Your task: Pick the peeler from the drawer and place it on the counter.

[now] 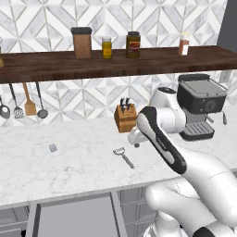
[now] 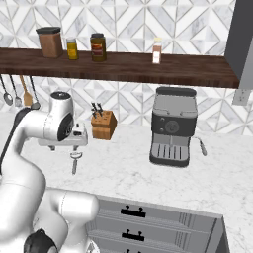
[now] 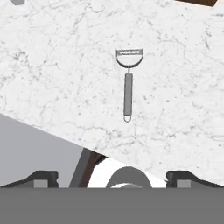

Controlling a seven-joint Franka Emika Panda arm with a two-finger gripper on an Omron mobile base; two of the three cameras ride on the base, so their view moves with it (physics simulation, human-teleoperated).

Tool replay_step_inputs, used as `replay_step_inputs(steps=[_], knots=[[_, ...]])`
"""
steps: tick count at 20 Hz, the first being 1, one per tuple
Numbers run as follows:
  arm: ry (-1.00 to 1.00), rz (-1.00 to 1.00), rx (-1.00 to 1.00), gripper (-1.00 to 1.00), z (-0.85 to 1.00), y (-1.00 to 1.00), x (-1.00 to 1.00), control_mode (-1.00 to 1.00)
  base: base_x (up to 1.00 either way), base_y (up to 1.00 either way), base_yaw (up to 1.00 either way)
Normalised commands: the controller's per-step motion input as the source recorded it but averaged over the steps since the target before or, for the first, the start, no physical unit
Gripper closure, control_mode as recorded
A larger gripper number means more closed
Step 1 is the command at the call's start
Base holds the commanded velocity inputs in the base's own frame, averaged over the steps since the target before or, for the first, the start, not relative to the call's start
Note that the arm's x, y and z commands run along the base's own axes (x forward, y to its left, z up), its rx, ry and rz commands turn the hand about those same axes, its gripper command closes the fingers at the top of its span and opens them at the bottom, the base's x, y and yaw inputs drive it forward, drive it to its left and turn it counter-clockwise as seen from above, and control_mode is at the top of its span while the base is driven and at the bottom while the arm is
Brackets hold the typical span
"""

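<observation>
Presently, from the left: the drawer (image 1: 74, 217) stands pulled out below the counter (image 1: 69, 171), its grey floor bare. The peeler (image 1: 124, 157) lies flat on the marble, apart from the knife block (image 1: 125, 118). Rightward and above, the claw (image 3: 112, 177) hangs spread wide, holding nothing. In the hand view the peeler lies ahead between the fingertips (image 3: 41, 177), handle toward the claw. Placement judged complete; withdrawal remains.

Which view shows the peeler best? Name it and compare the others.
The hand view: the peeler lies whole on the counter, head and handle distinct. The left base view shows it small; the right base view shows its head just below the claw.
</observation>
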Motion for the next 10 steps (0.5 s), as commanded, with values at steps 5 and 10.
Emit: replay_step_inputs(steps=[5, 10], knots=[[0.0, -0.05, -0.01, -1.0, 0.88, -0.43, -0.83, -1.0, 0.0, 0.0, 0.0], [0.0, -0.04, -0.02, -1.0, 0.82, -0.37, -0.77, -1.0, 0.0, 0.0, 0.0]])
